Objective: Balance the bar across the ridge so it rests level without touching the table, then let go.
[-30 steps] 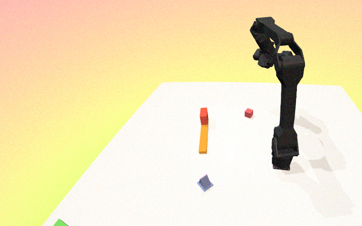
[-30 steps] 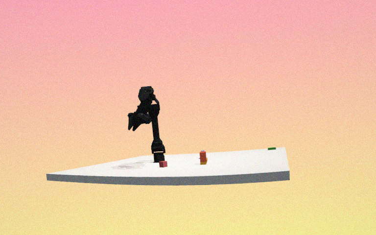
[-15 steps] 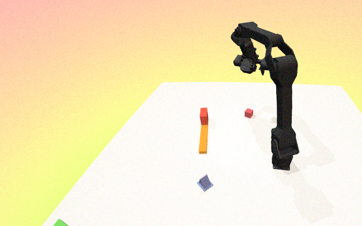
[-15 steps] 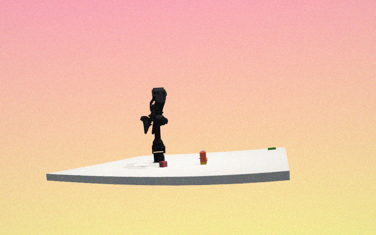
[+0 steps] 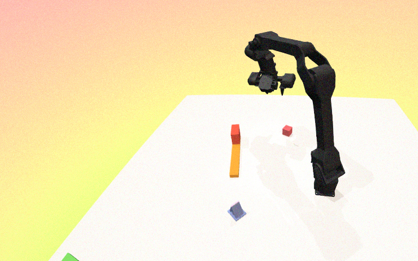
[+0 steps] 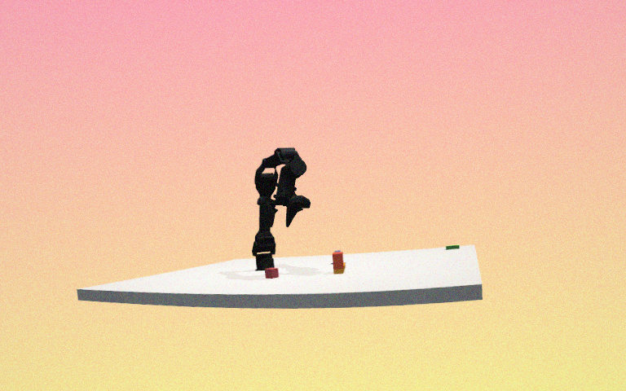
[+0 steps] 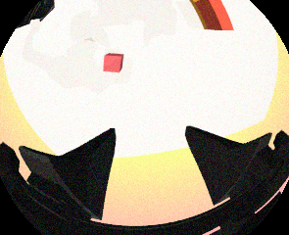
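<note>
The orange bar (image 5: 234,161) (image 6: 339,271) (image 7: 213,17) lies flat on the table, with a red block (image 5: 235,134) (image 6: 337,261) on its far end in the top view. The blue-grey ridge (image 5: 237,210) stands apart from the bar, beyond its near end in that view. In the exterior view the ridge is mostly hidden behind the red block. My gripper (image 5: 274,93) (image 7: 152,132) is open and empty, high above the table, to the right of the bar in the top view. It touches neither bar nor ridge.
A small red cube (image 5: 287,130) (image 6: 271,273) (image 7: 113,64) sits on the table right of the bar in the top view. A green object (image 5: 69,258) (image 6: 452,247) lies near a table edge. The arm's base (image 5: 324,187) stands right of the ridge.
</note>
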`<state>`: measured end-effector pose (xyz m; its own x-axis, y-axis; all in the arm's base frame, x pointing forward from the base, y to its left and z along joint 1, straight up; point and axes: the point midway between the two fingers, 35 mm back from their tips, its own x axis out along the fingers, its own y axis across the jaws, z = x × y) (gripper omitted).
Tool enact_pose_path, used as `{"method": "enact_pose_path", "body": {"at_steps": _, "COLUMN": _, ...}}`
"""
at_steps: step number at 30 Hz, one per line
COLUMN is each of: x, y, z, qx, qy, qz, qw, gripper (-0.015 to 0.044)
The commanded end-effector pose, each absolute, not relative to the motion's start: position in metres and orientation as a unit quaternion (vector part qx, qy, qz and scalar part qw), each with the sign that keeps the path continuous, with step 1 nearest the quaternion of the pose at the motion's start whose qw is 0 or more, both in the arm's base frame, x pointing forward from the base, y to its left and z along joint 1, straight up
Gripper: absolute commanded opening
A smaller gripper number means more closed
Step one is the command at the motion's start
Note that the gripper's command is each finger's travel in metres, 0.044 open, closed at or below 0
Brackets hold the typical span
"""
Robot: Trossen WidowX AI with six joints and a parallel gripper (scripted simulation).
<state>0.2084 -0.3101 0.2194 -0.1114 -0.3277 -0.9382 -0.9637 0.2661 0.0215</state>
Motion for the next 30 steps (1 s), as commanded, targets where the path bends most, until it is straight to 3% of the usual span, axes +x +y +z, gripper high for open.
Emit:
{"method": "enact_pose_path", "body": {"at_steps": 1, "x": 0.225, "y": -0.297, "z": 0.216, "qx": -0.502, "qy": 0.64, "qz": 0.368, "qw": 0.45, "gripper": 0.0315}}
{"method": "enact_pose_path", "body": {"at_steps": 30, "x": 0.342, "y": -0.14, "z": 0.18, "qx": -0.563, "qy": 0.453, "qz": 0.525, "qw": 0.449, "gripper": 0.0315}}
